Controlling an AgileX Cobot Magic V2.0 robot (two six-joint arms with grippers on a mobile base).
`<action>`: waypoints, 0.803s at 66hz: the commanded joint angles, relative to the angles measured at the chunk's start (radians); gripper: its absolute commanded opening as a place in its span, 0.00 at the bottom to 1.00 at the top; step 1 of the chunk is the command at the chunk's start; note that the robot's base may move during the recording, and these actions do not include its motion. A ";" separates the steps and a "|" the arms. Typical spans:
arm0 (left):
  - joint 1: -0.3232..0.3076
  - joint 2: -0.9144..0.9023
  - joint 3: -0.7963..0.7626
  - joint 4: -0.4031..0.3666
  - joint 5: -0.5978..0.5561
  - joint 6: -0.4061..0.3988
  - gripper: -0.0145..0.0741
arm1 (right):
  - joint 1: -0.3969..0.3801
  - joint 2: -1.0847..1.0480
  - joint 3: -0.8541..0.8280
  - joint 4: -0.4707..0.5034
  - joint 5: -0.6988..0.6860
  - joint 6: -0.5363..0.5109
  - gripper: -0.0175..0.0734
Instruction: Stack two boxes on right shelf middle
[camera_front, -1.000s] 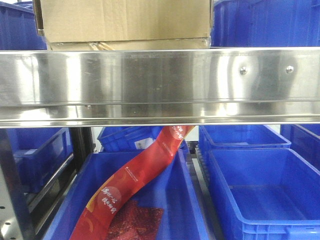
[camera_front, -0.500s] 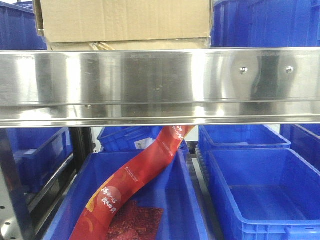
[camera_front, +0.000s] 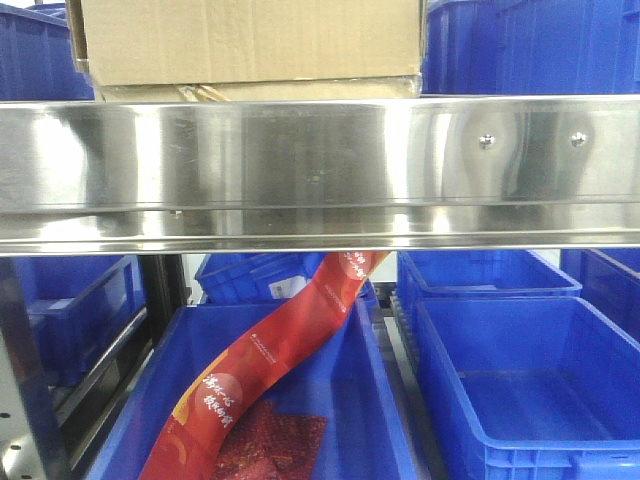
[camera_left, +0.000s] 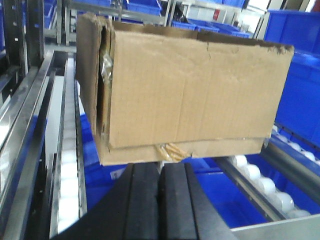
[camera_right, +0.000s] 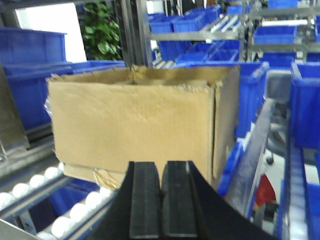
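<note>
A brown cardboard box (camera_front: 250, 40) sits on the shelf's roller tracks above the steel shelf rail (camera_front: 320, 170); a second flatter cardboard layer shows under it at its bottom edge. It fills the left wrist view (camera_left: 185, 90) and the right wrist view (camera_right: 135, 125). My left gripper (camera_left: 160, 172) is shut and empty, just in front of the box's lower edge. My right gripper (camera_right: 161, 170) is shut and empty, close before the box's front face. Neither gripper shows in the front view.
White roller tracks (camera_left: 67, 175) run on both sides of the box (camera_right: 30, 185). Below the rail are blue bins (camera_front: 520, 390), one holding red snack packets (camera_front: 270, 350). More blue bins stand beside the box (camera_front: 530, 45).
</note>
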 joint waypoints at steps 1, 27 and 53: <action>0.001 -0.005 0.000 -0.007 -0.036 -0.001 0.04 | -0.006 -0.006 -0.001 -0.007 -0.038 0.001 0.01; 0.001 -0.005 0.000 -0.007 -0.043 -0.001 0.04 | -0.171 -0.227 0.180 0.452 -0.030 -0.585 0.01; 0.001 -0.005 0.000 -0.007 -0.043 -0.001 0.04 | -0.374 -0.657 0.611 0.452 -0.020 -0.559 0.01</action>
